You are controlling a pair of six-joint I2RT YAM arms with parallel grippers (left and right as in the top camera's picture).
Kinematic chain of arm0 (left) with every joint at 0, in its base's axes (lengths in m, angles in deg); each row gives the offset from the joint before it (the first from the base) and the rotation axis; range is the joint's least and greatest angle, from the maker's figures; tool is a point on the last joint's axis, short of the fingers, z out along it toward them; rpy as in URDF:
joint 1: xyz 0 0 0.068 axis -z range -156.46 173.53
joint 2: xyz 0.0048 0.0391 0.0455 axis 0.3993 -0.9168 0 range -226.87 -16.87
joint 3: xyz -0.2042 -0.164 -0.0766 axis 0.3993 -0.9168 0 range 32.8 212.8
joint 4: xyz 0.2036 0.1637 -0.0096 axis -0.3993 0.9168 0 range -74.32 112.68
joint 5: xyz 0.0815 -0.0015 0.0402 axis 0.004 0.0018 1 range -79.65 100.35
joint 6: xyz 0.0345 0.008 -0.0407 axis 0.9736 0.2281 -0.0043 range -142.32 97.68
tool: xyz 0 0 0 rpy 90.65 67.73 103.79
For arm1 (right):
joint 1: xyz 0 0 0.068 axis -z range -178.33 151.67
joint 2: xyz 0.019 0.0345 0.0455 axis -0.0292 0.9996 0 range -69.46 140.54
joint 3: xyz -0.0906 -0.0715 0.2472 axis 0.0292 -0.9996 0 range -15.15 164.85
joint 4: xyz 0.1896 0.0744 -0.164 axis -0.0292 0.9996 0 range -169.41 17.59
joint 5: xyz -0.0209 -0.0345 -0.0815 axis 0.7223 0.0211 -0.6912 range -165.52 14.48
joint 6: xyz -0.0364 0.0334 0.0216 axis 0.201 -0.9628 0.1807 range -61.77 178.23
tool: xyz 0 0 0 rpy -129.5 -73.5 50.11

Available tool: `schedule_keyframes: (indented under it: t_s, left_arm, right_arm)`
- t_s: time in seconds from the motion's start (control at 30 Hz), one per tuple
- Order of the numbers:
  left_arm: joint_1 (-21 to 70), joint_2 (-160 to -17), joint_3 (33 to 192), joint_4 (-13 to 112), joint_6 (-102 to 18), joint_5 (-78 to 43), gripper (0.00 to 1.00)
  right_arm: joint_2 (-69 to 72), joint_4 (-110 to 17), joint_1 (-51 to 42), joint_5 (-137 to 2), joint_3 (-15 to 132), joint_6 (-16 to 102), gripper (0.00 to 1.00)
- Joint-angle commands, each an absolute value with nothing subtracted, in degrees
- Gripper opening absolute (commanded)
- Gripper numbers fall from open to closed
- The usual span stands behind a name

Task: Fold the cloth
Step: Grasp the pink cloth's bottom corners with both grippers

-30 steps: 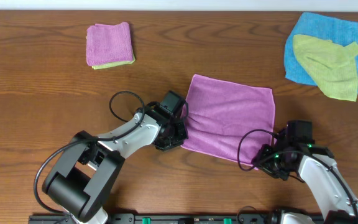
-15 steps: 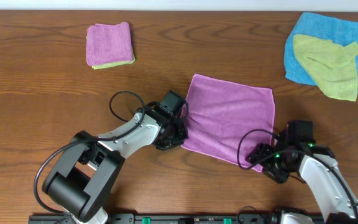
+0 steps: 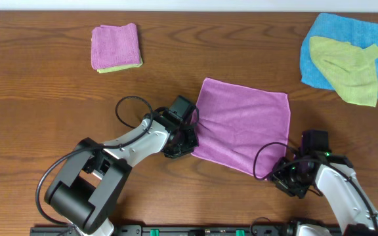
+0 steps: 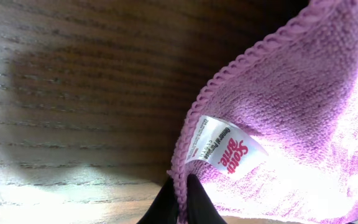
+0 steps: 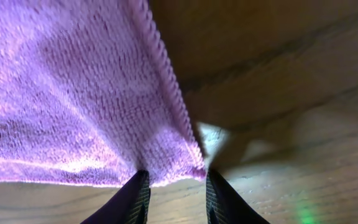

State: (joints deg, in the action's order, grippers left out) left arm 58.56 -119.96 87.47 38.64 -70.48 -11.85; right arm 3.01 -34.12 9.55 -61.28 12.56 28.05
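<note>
Your purple-magenta square microfibre cloth (image 3: 241, 124) lies spread flat in a single layer at the middle of the brown wooden table (image 3: 44, 111). There is no fold in it yet, so the whole task is ahead of you.

What you do have is the setup for a first fold. Your left gripper (image 4: 180, 200) is closed tight on the near left corner, pinching the hem just beside the small white tag (image 4: 225, 146). Your right gripper (image 5: 174, 198) is at the near right corner with its jaws parted. The tip of that corner lies between the fingers but is not pinched.

By my reading, you need to close the right jaws on that corner, then lift both corners and carry them over to the far edge. The yellow-green cloth (image 3: 346, 69) lying on the bright blue cloth (image 3: 346, 25) at the far right is well apart from your work.
</note>
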Motion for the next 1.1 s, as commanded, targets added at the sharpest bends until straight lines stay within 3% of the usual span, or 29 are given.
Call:
schedule_keyframes:
  t_s: [0.0,0.17,0.5,1.07]
  left_arm:
    - [58.28,-121.22,87.23,38.75,-69.89,-10.23,0.06]
    - [58.28,-121.22,87.23,38.75,-69.89,-10.23,0.06]
    - [58.28,-121.22,87.23,38.75,-69.89,-10.21,0.06]
    - [58.28,-121.20,90.64,38.79,-64.62,-16.28,0.06]
  right_arm:
    - [3.18,-35.56,9.90,-67.31,12.10,26.96,0.31]
    - [3.18,-37.35,9.90,-67.42,12.10,26.98,0.17]
    - [3.18,-37.39,9.90,-67.60,12.10,27.00,0.02]
    - [-3.11,-32.72,9.86,-65.65,17.08,31.33,0.01]
